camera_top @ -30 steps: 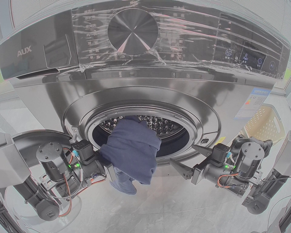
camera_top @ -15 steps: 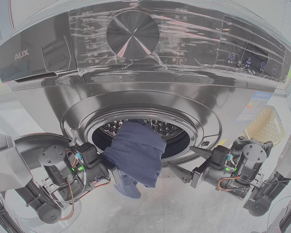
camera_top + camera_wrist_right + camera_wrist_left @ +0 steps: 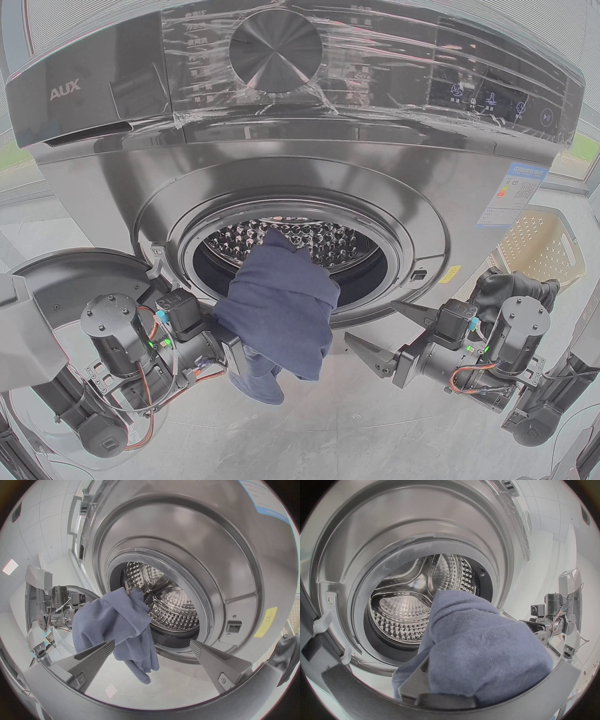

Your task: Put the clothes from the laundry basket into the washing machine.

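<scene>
- Head view: the left gripper (image 3: 232,353) at lower left is pinching a blue garment (image 3: 281,312), holding it up right in front of the washing machine (image 3: 312,169). The top of the cloth is reaching over the lip of the drum opening (image 3: 294,240) in the middle of the frame while the rest is dangling below, so I'd say it's mid-feed.
- The right gripper (image 3: 369,320) at lower right is hanging with its fingers spread wide and nothing in them, probably waiting to help push.
- The laundry basket (image 3: 544,244) is sitting at the right edge beside the machine, with dark clothes (image 3: 506,287) bunched at its near rim, so there's more to load. The door (image 3: 75,275) is standing open at left over a pale grey floor (image 3: 350,425).
- Left wrist view: the garment is bunching over the gripper, with the shiny dimpled drum (image 3: 403,605) gaping behind it and looking empty.
- Right wrist view: its own fingers (image 3: 93,655) are pointing at the opening, well apart from each other, with the cloth hanging just in front of the rim. A white tiled ceiling (image 3: 47,511) is showing behind.
</scene>
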Motion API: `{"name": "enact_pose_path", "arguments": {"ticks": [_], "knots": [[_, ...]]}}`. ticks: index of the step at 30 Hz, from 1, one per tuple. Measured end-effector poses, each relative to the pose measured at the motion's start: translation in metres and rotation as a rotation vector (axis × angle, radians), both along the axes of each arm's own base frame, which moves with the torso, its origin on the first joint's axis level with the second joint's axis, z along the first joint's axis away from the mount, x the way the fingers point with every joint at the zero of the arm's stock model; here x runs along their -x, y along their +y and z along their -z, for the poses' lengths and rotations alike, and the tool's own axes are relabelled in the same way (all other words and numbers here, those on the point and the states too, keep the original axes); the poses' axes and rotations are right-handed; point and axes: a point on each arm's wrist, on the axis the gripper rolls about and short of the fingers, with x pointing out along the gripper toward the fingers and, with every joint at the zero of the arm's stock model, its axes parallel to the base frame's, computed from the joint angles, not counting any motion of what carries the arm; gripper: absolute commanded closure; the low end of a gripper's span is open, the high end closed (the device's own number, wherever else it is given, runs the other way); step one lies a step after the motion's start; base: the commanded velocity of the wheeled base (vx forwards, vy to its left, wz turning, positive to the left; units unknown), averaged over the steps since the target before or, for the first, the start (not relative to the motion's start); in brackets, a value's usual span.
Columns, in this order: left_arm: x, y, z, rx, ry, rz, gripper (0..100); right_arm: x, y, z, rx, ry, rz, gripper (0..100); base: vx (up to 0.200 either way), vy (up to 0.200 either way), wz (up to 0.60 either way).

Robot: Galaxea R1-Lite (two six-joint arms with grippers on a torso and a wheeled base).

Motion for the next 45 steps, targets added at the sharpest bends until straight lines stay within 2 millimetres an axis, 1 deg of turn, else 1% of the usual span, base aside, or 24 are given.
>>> {"name": "enact_pose_path", "arguments": {"ticks": [5, 9, 11, 13, 18, 22, 25, 26, 27, 33, 38, 45], "knots": [[-0.005, -0.002, -0.003, 0.01, -0.014, -0.035, 100, 0.0, 0.0, 0.0, -0.001, -0.002, 0.001, 0, 0.0, 0.0, 0.0], [-0.016, -0.007, -0.008, 0.039, -0.039, -0.155, 100, 0.0, 0.0, -0.001, -0.004, -0.005, 0.0, 0, 0.0, 0.0, 0.0], [-0.022, -0.011, -0.009, 0.055, -0.046, -0.182, 100, 0.0, 0.0, -0.002, -0.006, -0.007, 0.0, 0, 0.0, 0.0, 0.0], [-0.026, -0.015, -0.008, 0.061, -0.047, -0.177, 100, 0.0, 0.001, -0.002, -0.006, -0.008, -0.002, 0, 0.0, 0.0, 0.0], [-0.041, -0.028, -0.003, 0.075, -0.05, -0.087, 100, 0.001, 0.001, -0.003, -0.007, -0.009, -0.005, 0, 0.0, 0.0, 0.0], [-0.061, -0.042, -0.001, 0.109, -0.068, -0.076, 100, 0.001, 0.002, -0.003, -0.007, -0.01, -0.007, 0, 0.0, 0.0, 0.0], [-0.076, -0.052, 0.006, 0.125, -0.072, -0.071, 100, 0.002, 0.002, -0.003, -0.008, -0.011, -0.01, 0, 0.0, 0.0, 0.0], [-0.084, -0.057, 0.008, 0.133, -0.078, -0.068, 100, 0.002, 0.002, -0.003, -0.008, -0.011, -0.011, 0, 0.0, 0.0, 0.0], [-0.087, -0.059, 0.009, 0.135, -0.081, -0.069, 100, 0.002, 0.002, -0.003, -0.008, -0.011, -0.011, 0, 0.0, 0.0, 0.0], [-0.128, -0.075, 0.011, 0.169, -0.121, -0.087, 100, 0.002, 0.003, -0.003, -0.008, -0.011, -0.014, 0, 0.0, 0.0, 0.0], [-0.16, -0.082, 0.018, 0.137, -0.076, -0.114, 100, 0.002, 0.004, -0.003, -0.008, -0.011, -0.016, 0, 0.0, 0.0, 0.0], [-0.193, -0.087, 0.018, 0.104, -0.033, -0.151, 100, 0.002, 0.004, -0.002, -0.006, -0.009, -0.017, 0, 0.0, 0.0, 0.0]]}}
